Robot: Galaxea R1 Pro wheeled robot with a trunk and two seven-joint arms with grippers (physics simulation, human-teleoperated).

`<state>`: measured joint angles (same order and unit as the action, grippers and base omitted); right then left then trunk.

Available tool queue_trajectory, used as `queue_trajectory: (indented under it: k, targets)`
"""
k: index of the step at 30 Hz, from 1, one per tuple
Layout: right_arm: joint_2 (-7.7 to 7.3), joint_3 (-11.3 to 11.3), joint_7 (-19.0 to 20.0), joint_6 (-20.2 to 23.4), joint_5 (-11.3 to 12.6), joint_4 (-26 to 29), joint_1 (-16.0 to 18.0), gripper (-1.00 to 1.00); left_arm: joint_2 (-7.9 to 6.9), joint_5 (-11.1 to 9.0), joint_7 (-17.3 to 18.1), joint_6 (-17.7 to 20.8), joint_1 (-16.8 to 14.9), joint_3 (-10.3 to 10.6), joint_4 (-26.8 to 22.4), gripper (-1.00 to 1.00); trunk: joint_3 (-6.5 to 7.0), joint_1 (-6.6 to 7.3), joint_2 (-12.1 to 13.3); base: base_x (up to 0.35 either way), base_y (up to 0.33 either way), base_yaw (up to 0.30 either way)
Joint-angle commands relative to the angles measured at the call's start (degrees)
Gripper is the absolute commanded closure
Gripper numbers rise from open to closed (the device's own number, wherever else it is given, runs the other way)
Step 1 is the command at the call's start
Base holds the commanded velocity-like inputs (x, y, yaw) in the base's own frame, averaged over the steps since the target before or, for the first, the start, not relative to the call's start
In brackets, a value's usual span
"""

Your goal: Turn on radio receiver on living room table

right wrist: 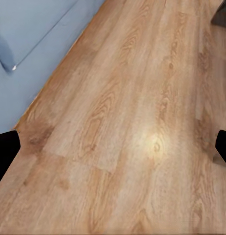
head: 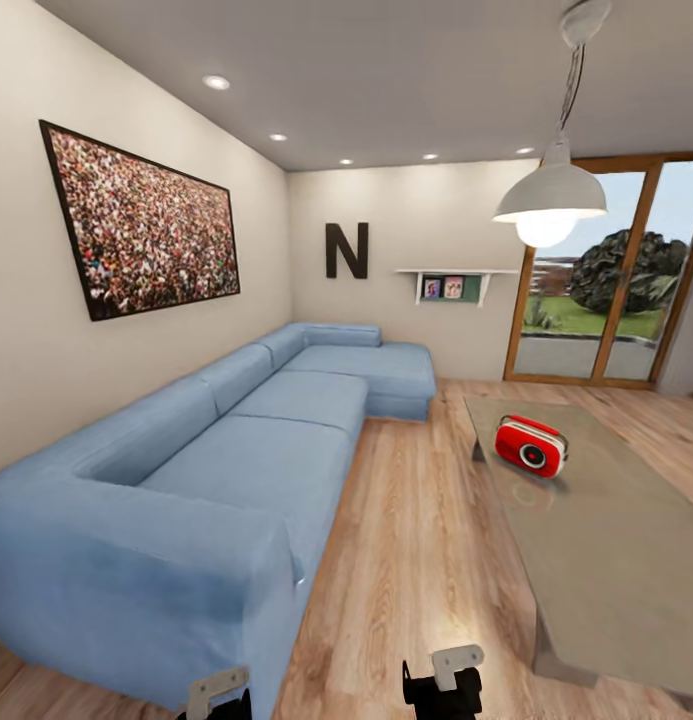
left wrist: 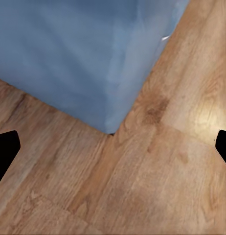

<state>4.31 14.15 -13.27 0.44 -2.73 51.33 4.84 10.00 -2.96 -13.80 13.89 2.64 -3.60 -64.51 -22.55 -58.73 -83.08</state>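
The radio (head: 531, 446) stood on the low grey-beige table (head: 626, 570), toward that table's far end and near the edge that faced the blue sofa (head: 216, 470). It sat upright, slightly angled, with its round dial turned toward the camera and its handle along the top. A strip of wood floor (head: 416, 560) ran between the sofa and the table, and the robot was at the near end of that strip, well apart from the radio.

The left gripper (left wrist: 113, 147) hung over the floor right at the sofa's near corner; its two dark fingertips sat wide apart at the edges of its wrist view with nothing between them, so it was spread and empty. The right gripper (right wrist: 113, 152) hung over bare floor beside the sofa's base, its fingertips equally far apart and holding nothing.

The radio looked like a small, light, hard-shelled box, and the glossy tabletop probably gave it little grip, so a push on its face could slide or tip it. The task likely needed only a gentle press or touch at the front, perhaps at the dial. If steadying proved necessary, the top handle or the two short sides seemed the safest places to hold.
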Motion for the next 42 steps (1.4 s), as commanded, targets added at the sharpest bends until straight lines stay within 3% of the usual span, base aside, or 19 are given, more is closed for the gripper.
queue_trajectory:
  k: [1, 30, 42]
  targets:
    - [0.0, 0.0, 0.0, 0.0, 0.0, 0.0, 0.0, -1.0, 0.0, -0.01, 0.0, 0.0, 0.0, 0.0, 0.0, -1.0, 0.05, 0.0, 0.0, 0.0, 0.0, -0.293]
    - [0.0, 0.0, -0.21, -0.17, 0.0, 0.04, 0.02, -1.0, 0.0, -0.03, 0.0, 0.0, 0.0, 0.0, 0.0, -1.0, 1.43, 0.0, 0.0, 0.0, 0.0, -0.292]
    - [-0.03, -0.34, -0.16, -0.57, -0.16, 0.17, 0.03, -1.0, 0.0, 0.04, -0.07, 0.16, 0.0, 0.0, -0.16, -1.0, 1.46, 0.0, 0.0, 0.0, 0.0, -0.047]
